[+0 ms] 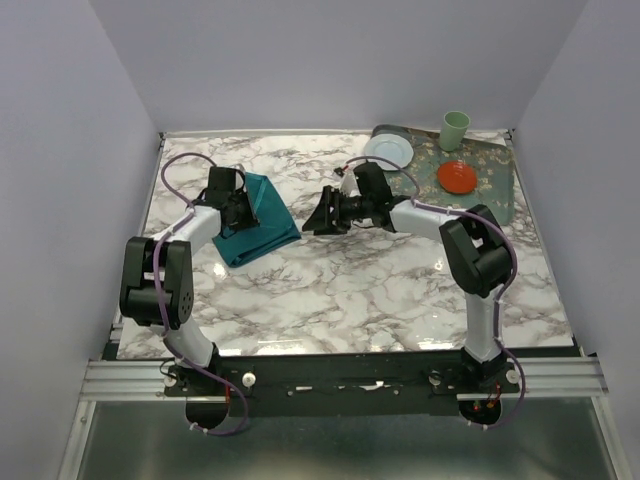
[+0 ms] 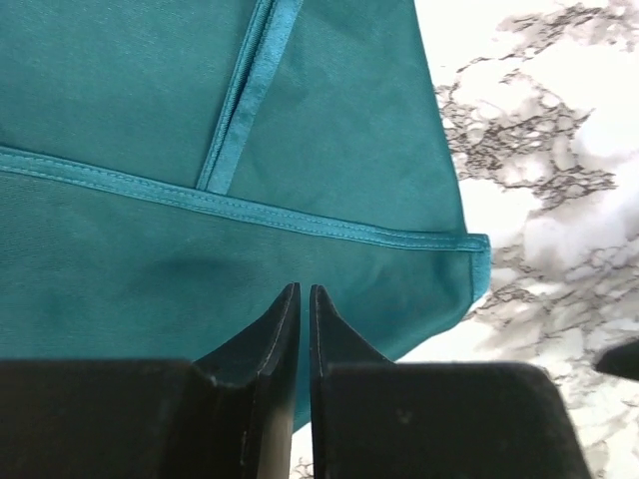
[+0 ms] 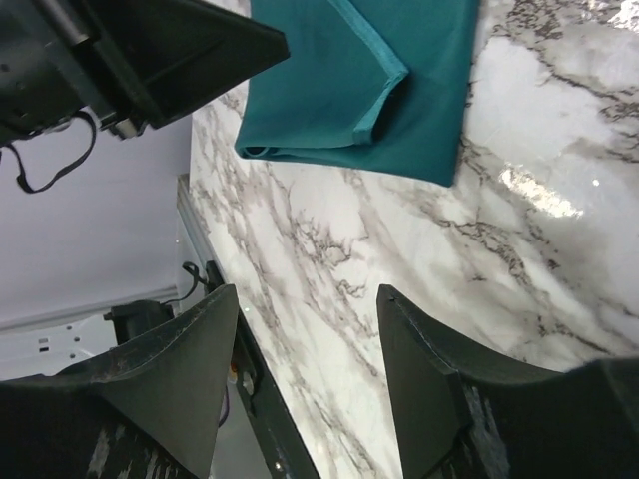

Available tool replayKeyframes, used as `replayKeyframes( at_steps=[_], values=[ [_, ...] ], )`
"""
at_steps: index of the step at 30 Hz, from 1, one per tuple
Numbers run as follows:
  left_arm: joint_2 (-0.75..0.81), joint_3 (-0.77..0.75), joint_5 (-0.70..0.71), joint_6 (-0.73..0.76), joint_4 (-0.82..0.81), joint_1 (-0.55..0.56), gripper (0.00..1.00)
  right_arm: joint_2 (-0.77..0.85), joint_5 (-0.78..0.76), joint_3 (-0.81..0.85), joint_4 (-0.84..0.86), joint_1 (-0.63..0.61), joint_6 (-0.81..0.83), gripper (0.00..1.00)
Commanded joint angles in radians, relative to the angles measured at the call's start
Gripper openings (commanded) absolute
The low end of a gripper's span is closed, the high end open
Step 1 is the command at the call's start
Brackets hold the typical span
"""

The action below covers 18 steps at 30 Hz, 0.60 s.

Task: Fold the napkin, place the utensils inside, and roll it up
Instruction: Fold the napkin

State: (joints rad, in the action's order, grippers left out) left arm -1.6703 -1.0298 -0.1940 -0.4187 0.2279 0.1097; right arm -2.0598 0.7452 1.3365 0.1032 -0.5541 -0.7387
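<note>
On the big white marble table (image 1: 350,290) I see my two arms, both bent inward. One teal cloth napkin (image 1: 262,225) lies folded near the left edge. The left gripper (image 2: 304,289) hangs over it, fingers almost touching; I cannot tell if they pinch cloth. The right gripper (image 1: 318,215) gapes wide at mid-table. Bare marble fills the front. Far right sit one patterned grey-green tray (image 1: 490,170), one white plate (image 1: 388,148), one red dish (image 1: 456,177) and one green cup (image 1: 454,130).
</note>
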Motion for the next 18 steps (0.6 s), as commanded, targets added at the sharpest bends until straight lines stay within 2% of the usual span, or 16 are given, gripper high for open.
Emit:
replayKeyframes(
  at_steps=[1, 8, 18],
  values=[
    [-0.049, -0.055, 0.097, 0.047, 0.108, 0.027, 0.13, 0.081, 0.011, -0.051, 0.004, 0.005, 0.019, 0.66],
    [-0.109, -0.081, 0.159, 0.060, 0.139, 0.062, 0.04, 0.125, 0.010, -0.106, 0.029, 0.019, 0.016, 0.66],
    [-0.154, -0.066, 0.173, 0.040, 0.122, 0.143, 0.01, 0.165, -0.003, -0.184, 0.047, 0.043, 0.027, 0.66]
  ],
)
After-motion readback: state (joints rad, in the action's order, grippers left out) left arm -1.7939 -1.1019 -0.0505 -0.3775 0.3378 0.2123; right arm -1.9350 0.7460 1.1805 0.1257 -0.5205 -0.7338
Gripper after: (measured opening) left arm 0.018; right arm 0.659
